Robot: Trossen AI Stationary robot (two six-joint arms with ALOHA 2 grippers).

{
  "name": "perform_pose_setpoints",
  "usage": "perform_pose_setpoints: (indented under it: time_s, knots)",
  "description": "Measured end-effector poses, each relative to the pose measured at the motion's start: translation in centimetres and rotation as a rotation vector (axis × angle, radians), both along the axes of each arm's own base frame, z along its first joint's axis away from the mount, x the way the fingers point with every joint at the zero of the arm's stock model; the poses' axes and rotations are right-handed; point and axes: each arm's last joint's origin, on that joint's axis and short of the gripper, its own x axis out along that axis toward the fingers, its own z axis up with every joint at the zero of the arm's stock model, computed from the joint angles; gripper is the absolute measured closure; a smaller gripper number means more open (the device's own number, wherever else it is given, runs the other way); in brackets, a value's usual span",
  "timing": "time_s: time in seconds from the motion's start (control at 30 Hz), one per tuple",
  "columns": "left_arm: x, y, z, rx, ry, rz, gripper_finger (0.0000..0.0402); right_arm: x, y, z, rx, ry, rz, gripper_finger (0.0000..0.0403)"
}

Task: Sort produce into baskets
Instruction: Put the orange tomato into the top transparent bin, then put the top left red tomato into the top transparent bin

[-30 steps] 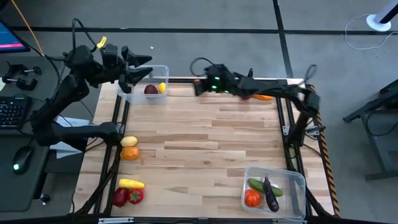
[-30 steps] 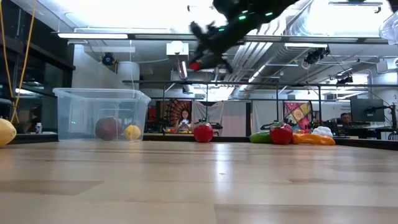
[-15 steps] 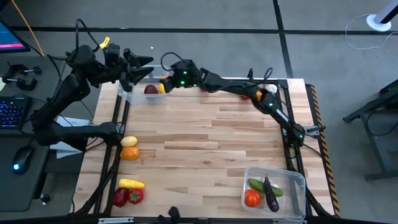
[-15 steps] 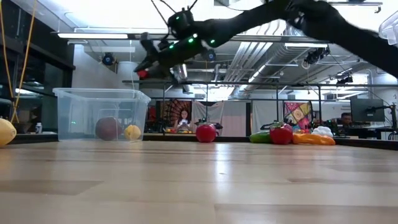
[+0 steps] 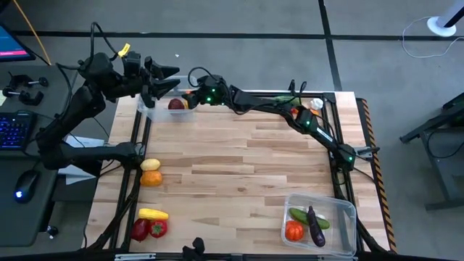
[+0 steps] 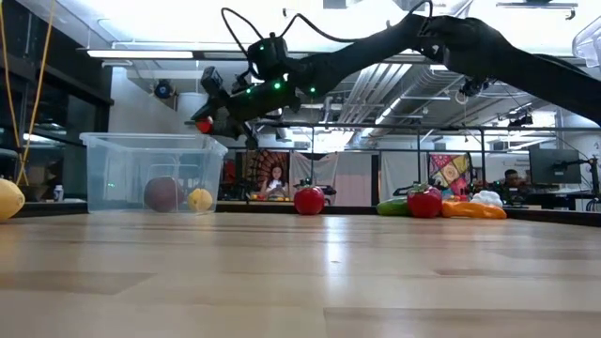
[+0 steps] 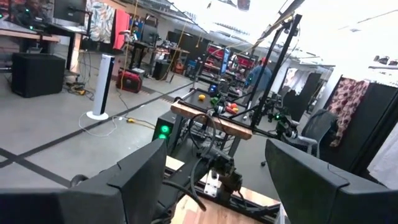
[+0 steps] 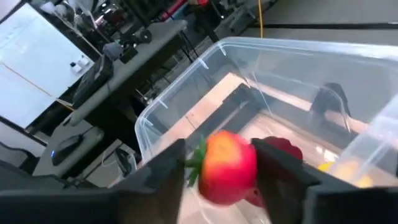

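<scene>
Bare table middle (image 5: 239,159), produce edgewise

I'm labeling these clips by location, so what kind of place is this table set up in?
Most likely a robotics lab or workshop: exposed ceiling ducts, rows of workbenches with gear, and a desk with keyboard and mouse beside the table.

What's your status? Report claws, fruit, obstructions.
Right claw over far-left tub, red fruit between its fingers. Left claw open, hovering beside the same tub. Nothing blocking the drop.
</scene>
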Motion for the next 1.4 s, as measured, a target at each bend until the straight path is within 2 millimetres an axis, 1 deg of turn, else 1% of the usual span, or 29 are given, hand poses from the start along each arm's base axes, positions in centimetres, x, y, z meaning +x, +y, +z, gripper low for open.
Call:
perform_pose_setpoints:
  time_s: [0.13, 0.2, 0.3, 0.4, 0.43, 0.5, 0.6, 0.67, 0.77, 0.83, 0.93, 1.0, 1.07, 1.2, 1.4]
  knots:
    - [0.3, 0.2, -0.1, 0.006, 0.011, 0.001, 0.014, 0.0, 0.0, 0.8, -0.022, -0.013, 0.013, 0.0153]
    - [0.4, 0.3, -0.2, 0.017, 0.018, 0.001, 0.014, 0.1, -0.1, 1.3, -0.059, -0.016, 0.021, 0.0122]
    - [0.6, 0.4, -0.3, 0.014, 0.024, 0.005, 0.014, -0.1, -0.5, 2.2, -0.09, -0.014, 0.036, 0.0096]
    - [0.7, 0.5, -0.4, 0.011, 0.027, 0.027, 0.014, -1.0, -1.9, 3.9, -0.136, -0.005, 0.036, 0.009]
    - [0.7, 0.5, -0.4, 0.011, 0.027, 0.029, 0.014, -1.7, -2.6, 4.7, -0.165, -0.008, 0.021, 0.0089]
    - [0.7, 0.5, -0.3, 0.011, 0.026, 0.032, 0.014, -3.6, -4.3, 6.6, -0.216, 0.039, -0.023, 0.0089]
    - [0.7, 0.6, -0.3, 0.012, 0.027, 0.034, 0.014, -7.2, -7.0, 9.3, -0.286, 0.162, -0.1, 0.0089]
    - [0.7, 0.6, -0.4, 0.029, 0.032, 0.038, 0.014, -9.6, -8.5, 10.5, -0.306, 0.262, -0.144, 0.0089]
    - [0.9, 0.8, -0.5, 0.027, 0.044, 0.087, 0.014, -13.7, -10.1, 12.3, -0.292, 0.401, -0.175, 0.0089]
    - [1.3, 1.3, -1.0, 0.004, 0.081, 0.14, 0.014, -16.4, -10.2, 13.9, -0.287, 0.485, -0.171, 0.0089]
    - [2.6, 2.5, -2.2, -0.041, 0.161, 0.206, 0.014, -19.9, -9.4, 15.8, -0.258, 0.612, -0.147, 0.0089]
    - [4.2, 3.6, -3.4, -0.072, 0.219, 0.207, 0.014, -21.8, -8.6, 16.7, -0.236, 0.691, -0.122, 0.0089]
    - [6.2, 5.0, -4.9, -0.109, 0.284, 0.192, 0.014, -23.3, -7.3, 17.9, -0.21, 0.732, -0.106, 0.0089]
    - [10.8, 8.3, -8.6, -0.165, 0.446, 0.143, 0.014, -25.8, -3.3, 21.4, -0.219, 0.732, -0.083, 0.0089]
    - [17.6, 14.4, -13.9, -0.233, 0.734, 0.115, 0.014, -28.6, 3.6, 26.0, -0.236, 0.661, -0.122, 0.0089]
